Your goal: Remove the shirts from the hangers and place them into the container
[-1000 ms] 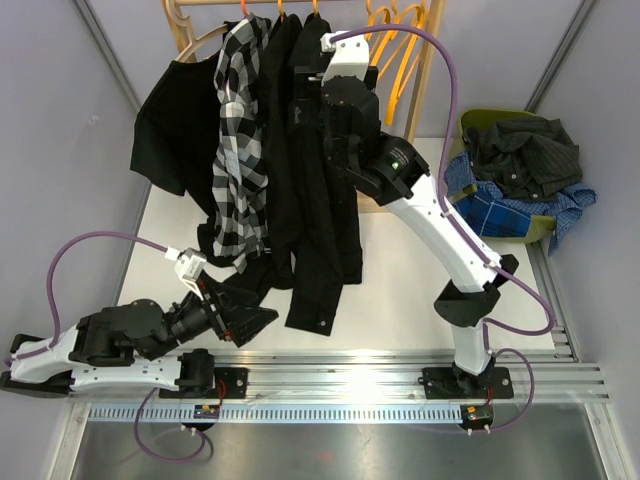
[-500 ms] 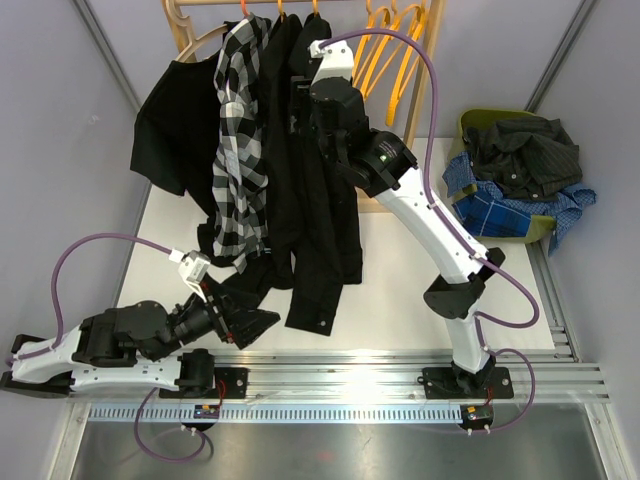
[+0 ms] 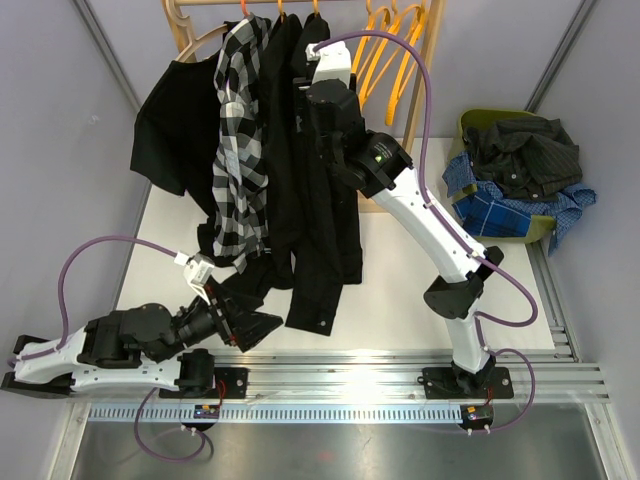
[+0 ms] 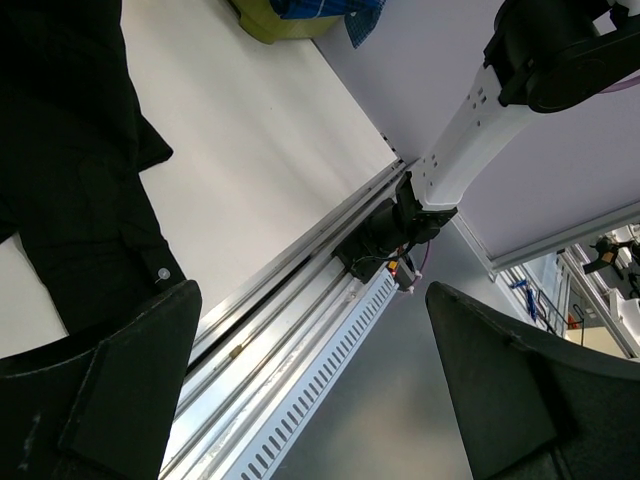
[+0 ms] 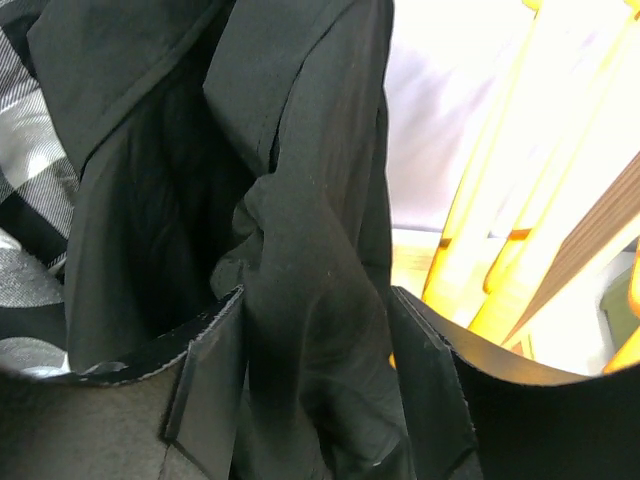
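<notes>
Right pincer (image 5: 315,300) astride black shirt (image 5: 300,150), hangers (image 5: 500,200) beside

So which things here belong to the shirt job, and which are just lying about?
Job: black shirts, plaid shirt, orange hangers, green basket, binned shirts, right pincer astride a black fold.
Lying about: wooden rack, purple cables, metal rail, open left pincer.
</notes>
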